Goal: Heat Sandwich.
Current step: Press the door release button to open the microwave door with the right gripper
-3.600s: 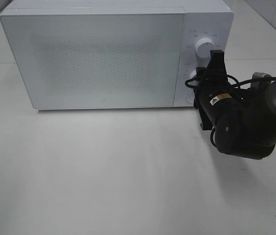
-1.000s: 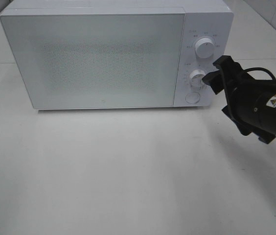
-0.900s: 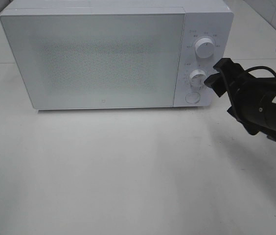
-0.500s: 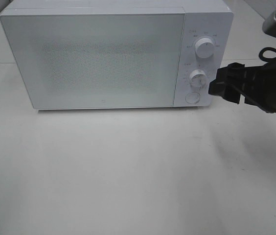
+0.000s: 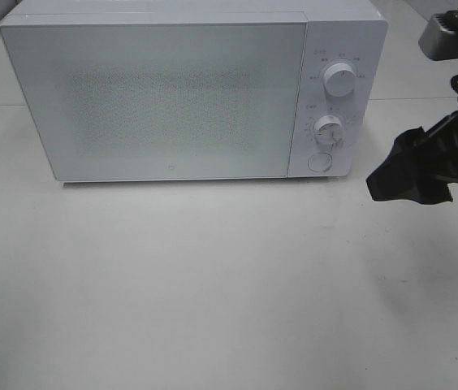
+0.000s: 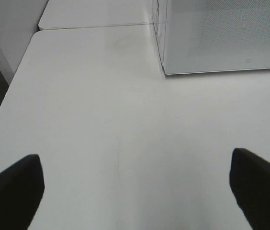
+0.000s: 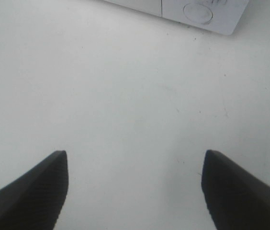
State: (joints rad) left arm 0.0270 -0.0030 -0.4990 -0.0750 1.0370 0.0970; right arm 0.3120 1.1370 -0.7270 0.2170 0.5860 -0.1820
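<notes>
A bare, matte white table [image 5: 213, 284] fills the foreground, faintly scuffed, with no plate and no sandwich on it in any view. The left gripper [image 6: 135, 158] hangs low over that surface off the oven's left side, its dark blunt fingers spread wide with nothing between them. The right gripper [image 5: 408, 175], black and angular, hovers to the right of the control panel and clear of it, jaws likewise parted and empty. Beyond them stands the boxy white microwave [image 5: 339, 24], its flat door [image 5: 156, 101] shut flush. The door's glass is frosted with a fine dot pattern that hides the cavity. On the smooth panel at the right sit an upper dial [image 5: 339, 80], a lower dial [image 5: 327, 127] ringed with tick marks, and below them a round button [image 5: 319, 162]. The sandwich cannot be seen; with the door closed it is most likely inside, though the pictures do not confirm that. By that reading loading and closing are done, and what remains is the heating itself and taking the sandwich back out. Whether the timer is set cannot be read.
</notes>
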